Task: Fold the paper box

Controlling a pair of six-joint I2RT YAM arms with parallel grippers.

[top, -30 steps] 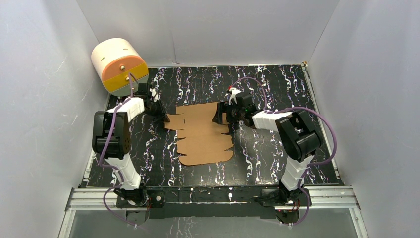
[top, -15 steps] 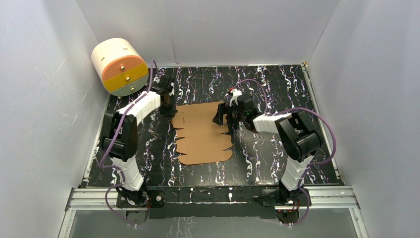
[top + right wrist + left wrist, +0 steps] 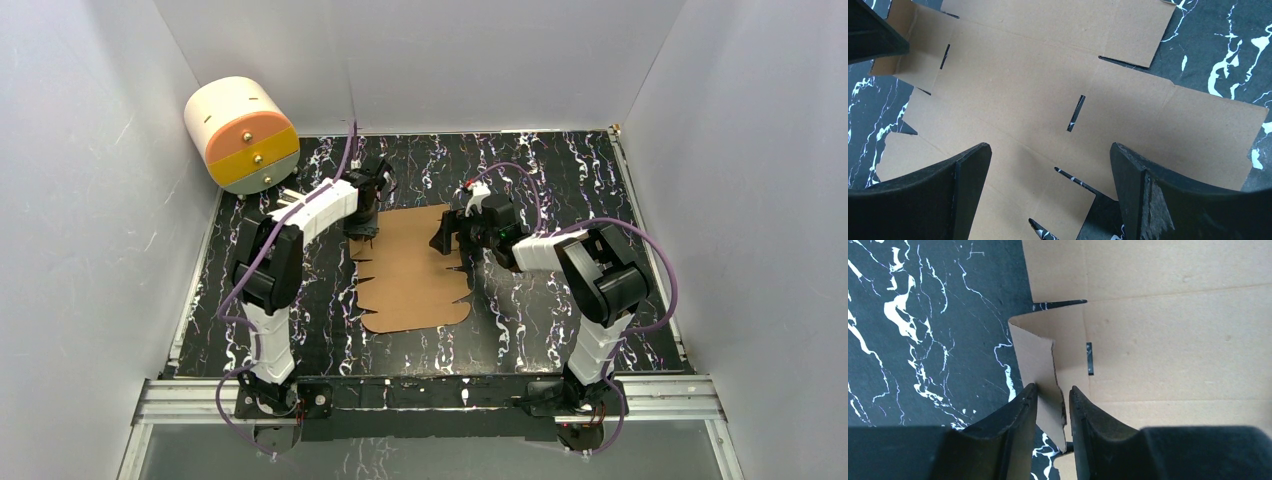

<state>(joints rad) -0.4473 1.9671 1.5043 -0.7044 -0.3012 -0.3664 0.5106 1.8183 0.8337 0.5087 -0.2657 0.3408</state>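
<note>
Black white-veined marble table (image 3: 560,170) looking same as second ago. Two arms: left arm (image 3: 300,215) swinging in from left side to sheet's far-left corner, right arm (image 3: 600,270) barely shifting. One flat brown die-cut cardboard paper box (image 3: 410,270) lying mid-table, far-left flap (image 3: 1035,350) now tipping up off table. One cream-orange-yellow cylindrical drawer unit (image 3: 240,130) sitting far-left, not budging. Two pincers: left gripper (image 3: 1053,390) straddling that flap, jaws narrowly apart, can't tell if actually pinching. Right gripper (image 3: 1049,147) gaping wide over sheet's right side, holding nothing.
</note>
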